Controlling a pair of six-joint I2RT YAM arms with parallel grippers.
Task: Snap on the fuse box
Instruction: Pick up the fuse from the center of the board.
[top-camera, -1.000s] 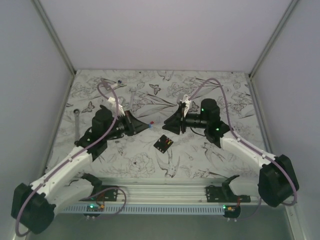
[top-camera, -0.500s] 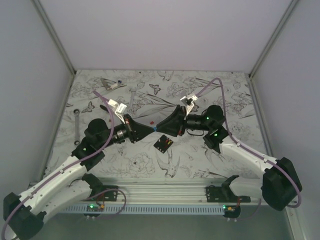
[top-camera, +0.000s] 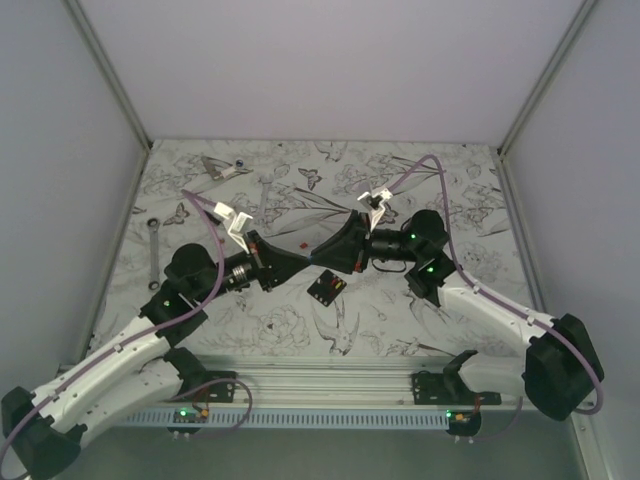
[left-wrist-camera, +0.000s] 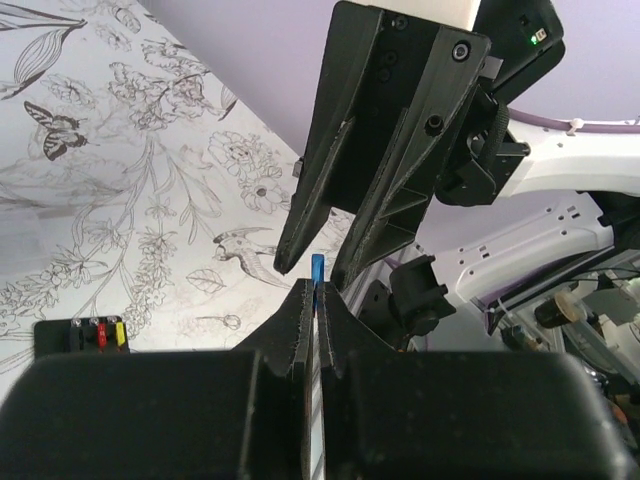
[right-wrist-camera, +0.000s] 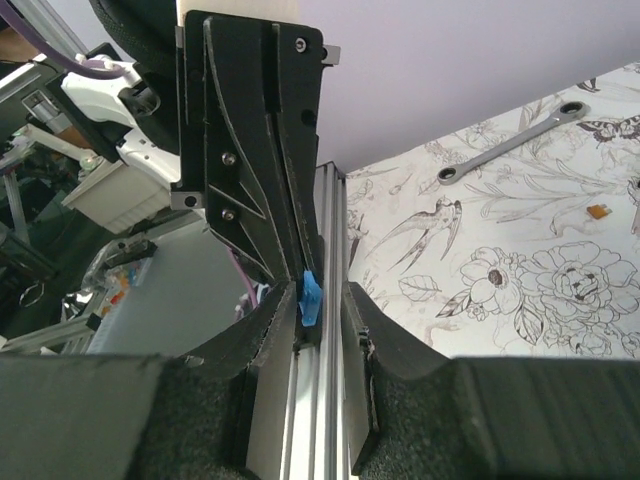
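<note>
1. Big change over the last 1 s: the 2 arms were hanging apart over the middle of the bench (top-camera: 380, 330), and now they've swung in until their tips sit nose to nose.
2. The left fingers (left-wrist-camera: 295, 320) are pinched tight on a tiny blue fuse (left-wrist-camera: 316, 266), which pokes out just past the tips.
3. The right fingers (right-wrist-camera: 262, 332) are spread apart, 1 on each side of that blue fuse. They look like they're bracketing it, not squeezing it yet.
4. The fuse box (top-camera: 326, 288) hasn't budged. It lies flat on the bench, just on the near side of where the tips meet, and nothing is touching it.
5. My read is that this is a handover or regrip of the fuse in mid-air, so the actual snapping into the box hasn't started.
6. The risky bit, I'd guess, is that the right side has to close before the left lets go, or that little thing drops.
7. Also around: a loose red piece (top-camera: 301, 243) just far of the tips, and a wrench (top-camera: 152, 250) way over on the left.
</note>
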